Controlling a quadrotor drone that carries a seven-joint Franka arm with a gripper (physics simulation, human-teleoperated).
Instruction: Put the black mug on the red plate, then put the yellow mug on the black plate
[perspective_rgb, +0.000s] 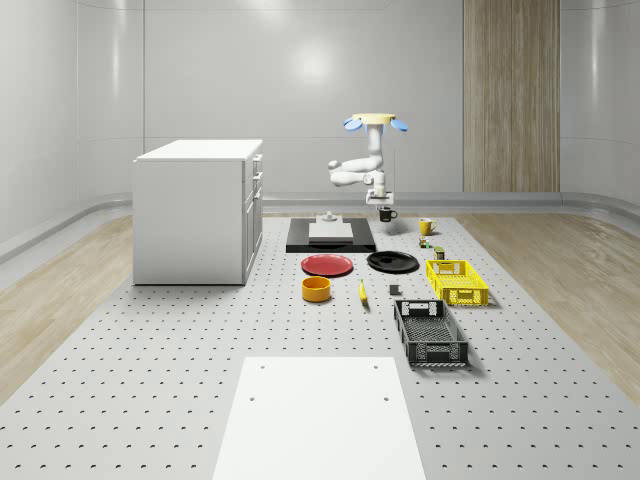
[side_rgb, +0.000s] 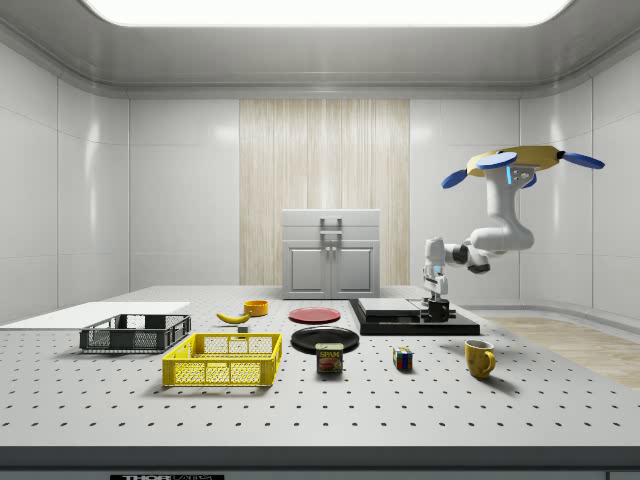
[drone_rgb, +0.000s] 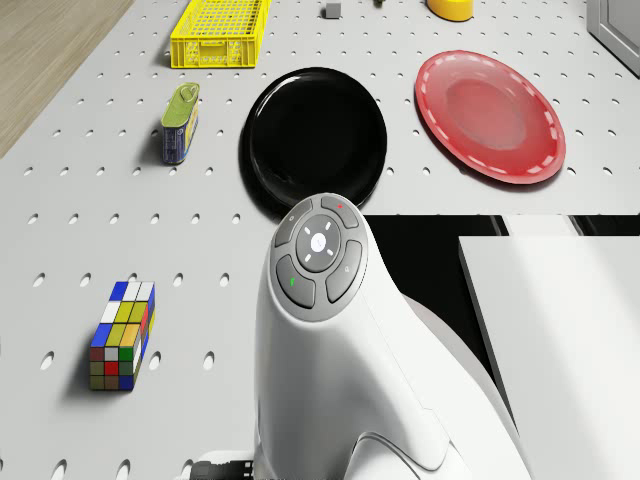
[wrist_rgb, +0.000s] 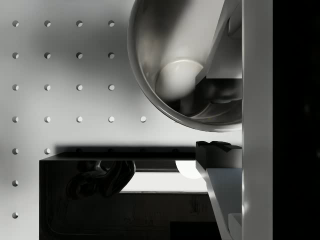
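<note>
Now my gripper (perspective_rgb: 385, 209) was closed on the black mug (perspective_rgb: 387, 214), holding it by the rim just above the table (perspective_rgb: 150, 380), near the black slab (perspective_rgb: 330, 243). I hovered over that far end, arm reaching down. I judged the mug rigid, light and glossy, likely to slip, so its wall was the best grip. My wrist view showed the mug's shiny interior (wrist_rgb: 185, 75); the whole-scene view showed the red plate (perspective_rgb: 327, 265), black plate (perspective_rgb: 392, 262) and yellow mug (perspective_rgb: 426, 227)

Black mug (perspective_rgb: 387, 214) upright at centre frame, yellow mug (perspective_rgb: 426, 226) just right of it, red plate (perspective_rgb: 327, 265) and black plate (perspective_rgb: 392, 262) lower, side by side.
</note>
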